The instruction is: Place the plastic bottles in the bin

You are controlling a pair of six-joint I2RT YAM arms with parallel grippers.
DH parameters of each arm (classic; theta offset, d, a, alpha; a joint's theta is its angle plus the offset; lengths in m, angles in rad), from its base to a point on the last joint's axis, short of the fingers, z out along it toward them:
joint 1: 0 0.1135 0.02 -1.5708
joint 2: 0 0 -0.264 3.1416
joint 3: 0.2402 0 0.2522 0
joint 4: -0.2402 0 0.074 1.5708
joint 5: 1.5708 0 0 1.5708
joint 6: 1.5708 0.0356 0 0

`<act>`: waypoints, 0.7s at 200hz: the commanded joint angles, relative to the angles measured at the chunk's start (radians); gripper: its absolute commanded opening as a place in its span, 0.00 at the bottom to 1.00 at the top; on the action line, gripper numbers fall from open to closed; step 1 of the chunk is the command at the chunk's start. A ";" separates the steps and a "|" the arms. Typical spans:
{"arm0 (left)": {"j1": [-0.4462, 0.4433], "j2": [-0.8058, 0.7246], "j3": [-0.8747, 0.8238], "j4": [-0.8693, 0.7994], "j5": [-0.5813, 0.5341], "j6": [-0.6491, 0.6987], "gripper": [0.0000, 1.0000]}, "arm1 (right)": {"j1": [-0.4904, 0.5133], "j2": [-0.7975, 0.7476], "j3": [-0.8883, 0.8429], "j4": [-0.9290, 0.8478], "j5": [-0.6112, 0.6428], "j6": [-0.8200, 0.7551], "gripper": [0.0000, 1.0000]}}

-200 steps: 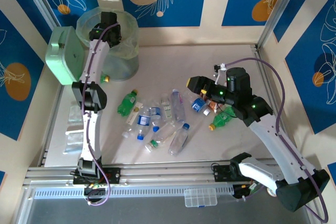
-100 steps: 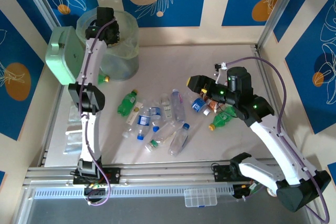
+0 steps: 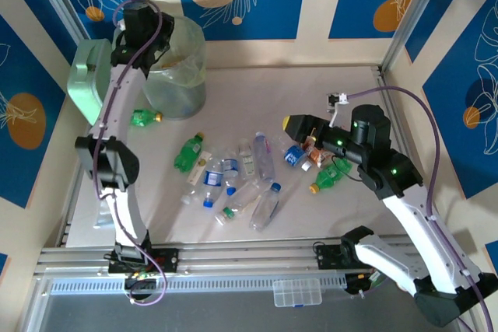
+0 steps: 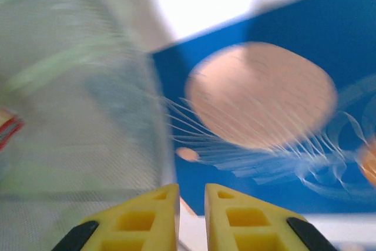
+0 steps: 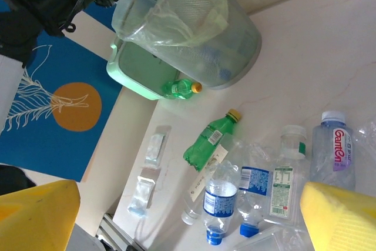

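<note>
The left gripper (image 4: 191, 195) is closed on nothing, its jaws nearly touching, up at the far-left rim of the bin (image 3: 185, 75); the bin stands upright in the far-left corner of the table (image 3: 311, 83), beside a mint-green container (image 3: 87, 82); the right gripper (image 5: 187, 204) hangs wide open and empty over the plastic bottles (image 3: 233, 176), which lie scattered mid-table; 1 green bottle (image 3: 143, 118) lies at the bin's foot, apart from the heap

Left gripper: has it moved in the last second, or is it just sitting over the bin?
Yes. In the top view the left gripper has shifted from above the bin's middle to its far-left rim.
</note>
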 commanded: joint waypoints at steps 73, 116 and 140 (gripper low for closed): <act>-0.108 -0.590 -0.760 0.201 -0.007 0.301 0.18 | 0.008 -0.056 -0.009 -0.006 0.003 -0.069 0.96; -0.058 -0.803 -0.923 -0.059 -0.265 0.135 0.33 | 0.010 -0.090 -0.057 0.000 -0.007 -0.057 0.95; 0.035 -0.833 -0.938 -0.279 -0.314 -0.028 0.33 | 0.011 -0.114 -0.075 -0.007 0.002 -0.055 0.95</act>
